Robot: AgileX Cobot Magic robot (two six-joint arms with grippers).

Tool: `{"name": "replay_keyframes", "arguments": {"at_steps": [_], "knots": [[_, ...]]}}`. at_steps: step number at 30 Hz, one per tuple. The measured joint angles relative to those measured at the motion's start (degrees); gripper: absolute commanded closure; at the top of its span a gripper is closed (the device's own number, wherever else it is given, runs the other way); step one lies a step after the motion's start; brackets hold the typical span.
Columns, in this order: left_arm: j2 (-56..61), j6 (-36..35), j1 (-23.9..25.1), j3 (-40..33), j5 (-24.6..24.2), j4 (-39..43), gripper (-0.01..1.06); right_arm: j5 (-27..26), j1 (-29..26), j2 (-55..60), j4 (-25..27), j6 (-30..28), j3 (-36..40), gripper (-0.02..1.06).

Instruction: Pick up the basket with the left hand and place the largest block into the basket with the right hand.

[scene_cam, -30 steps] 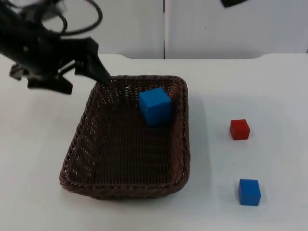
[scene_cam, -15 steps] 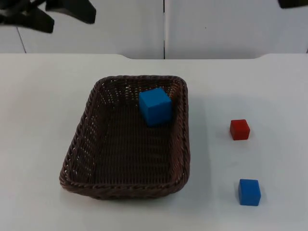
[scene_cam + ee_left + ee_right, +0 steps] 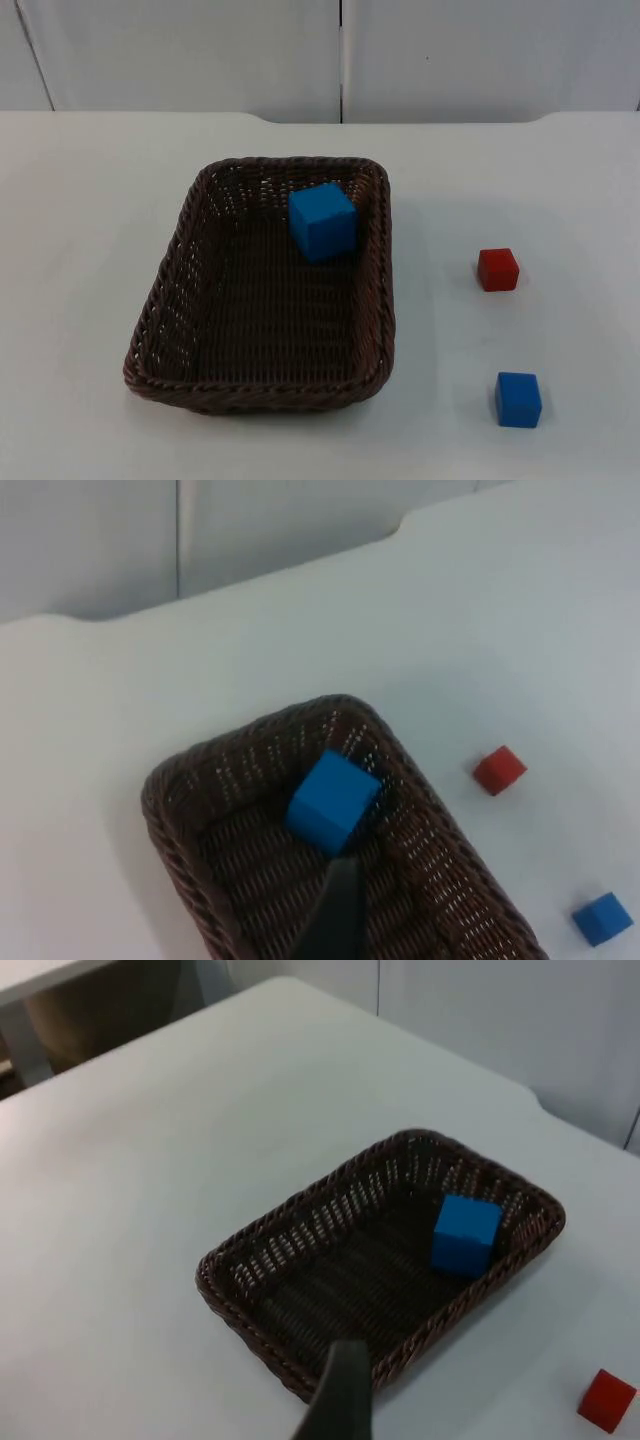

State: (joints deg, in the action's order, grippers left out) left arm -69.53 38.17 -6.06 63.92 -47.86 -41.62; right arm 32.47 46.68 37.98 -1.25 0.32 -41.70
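A dark brown wicker basket (image 3: 160, 300) rests on the white table, left of centre. The largest block, a blue cube (image 3: 323, 221), lies inside it against the far right wall. From the left wrist view, my left gripper (image 3: 338, 920) hangs high above the basket (image 3: 190, 780) and the blue cube (image 3: 333, 801), touching neither. My right gripper (image 3: 340, 1395) also hangs high over the table, looking down on the basket (image 3: 260, 1250) and the cube (image 3: 466, 1234) from well away.
A small red block (image 3: 497, 269) and a smaller blue block (image 3: 518, 399) lie on the table right of the basket. The grey partition wall (image 3: 340, 50) closes the far edge.
My left arm has lifted away from the basket's far left corner and drawn back out of the top view. The right arm has withdrawn too. Basket and blocks have not moved.
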Motion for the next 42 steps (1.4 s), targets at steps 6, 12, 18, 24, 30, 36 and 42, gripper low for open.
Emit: {"name": "replay_keyframes", "arguments": {"at_steps": [6, 12, 18, 24, 30, 36, 42], "knots": [[8.93, 0.73, 0.0, -6.55, 1.26, 0.22, 0.27, 0.0, 0.0, -5.96, 0.12, 0.0, 2.75, 0.32], [20.5, 2.12, 0.0, -15.3, 3.72, 0.47, 0.27, 1.41, 0.0, -10.91, 0.12, 0.0, 4.95, 0.32], [33.41, 1.07, 0.0, -22.95, 4.8, 2.41, 0.27, 3.06, 0.0, -15.41, 0.12, 0.0, 7.47, 0.32], [43.17, -5.61, 0.0, -26.69, 4.28, 8.37, 0.27, 5.61, 0.0, -19.37, 0.12, 0.0, 9.29, 0.32], [49.53, -12.58, 0.0, -28.72, 1.61, 14.86, 0.27, 8.49, 0.0, -22.75, 0.12, 0.0, 9.4, 0.32], [56.22, -21.23, 0.0, -29.32, -5.0, 24.36, 0.27, 12.86, 0.0, -28.7, 0.12, 0.0, 9.4, 0.32], [61.85, -26.67, 0.0, -29.32, -8.74, 31.04, 0.27, 17.82, 0.0, -34.34, 0.12, 0.0, 9.4, 0.32]]}}
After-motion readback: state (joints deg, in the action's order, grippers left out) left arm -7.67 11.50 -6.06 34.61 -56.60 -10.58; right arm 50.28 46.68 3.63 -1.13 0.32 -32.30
